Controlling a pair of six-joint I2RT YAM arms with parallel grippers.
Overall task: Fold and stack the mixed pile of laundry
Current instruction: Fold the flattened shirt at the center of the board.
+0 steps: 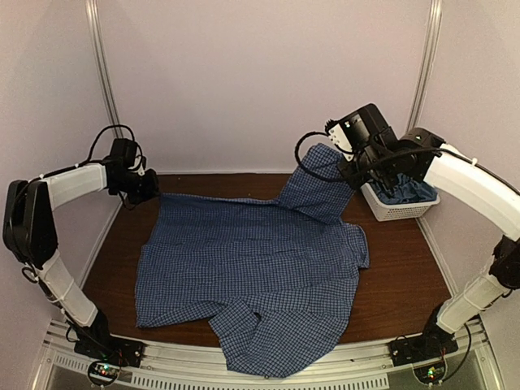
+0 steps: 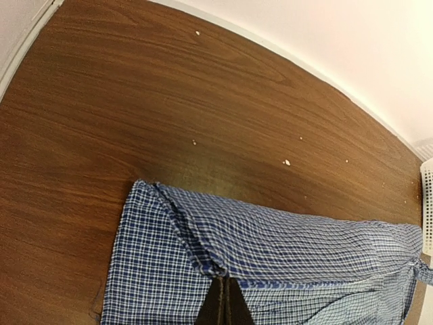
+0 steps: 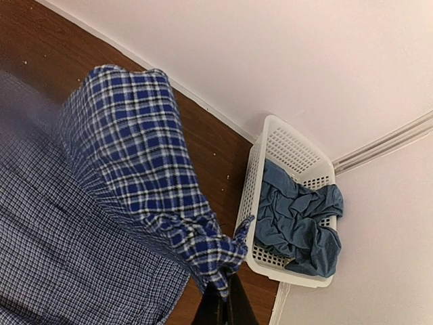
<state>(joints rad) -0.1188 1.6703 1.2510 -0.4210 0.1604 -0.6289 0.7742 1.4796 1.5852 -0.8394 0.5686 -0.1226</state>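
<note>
The blue-and-white checked shirt (image 1: 252, 276) lies spread over the brown table, its near hem hanging past the front edge. My left gripper (image 1: 150, 188) is shut on the shirt's far left corner, raised above the table; in the left wrist view its fingertips (image 2: 225, 298) pinch a fold of the checked shirt (image 2: 270, 250). My right gripper (image 1: 351, 172) is shut on a sleeve (image 1: 318, 188) and holds it lifted at the far right; the right wrist view shows the bunched sleeve (image 3: 142, 176) caught in the fingertips (image 3: 223, 301). The teal t-shirt (image 3: 298, 220) lies crumpled in the basket.
A white lattice basket (image 1: 398, 210) stands at the far right of the table, close beside my right gripper; its wall (image 3: 254, 203) is just right of the held sleeve. Pale walls close in the table at the back and sides. Bare wood (image 2: 135, 101) lies beyond the left gripper.
</note>
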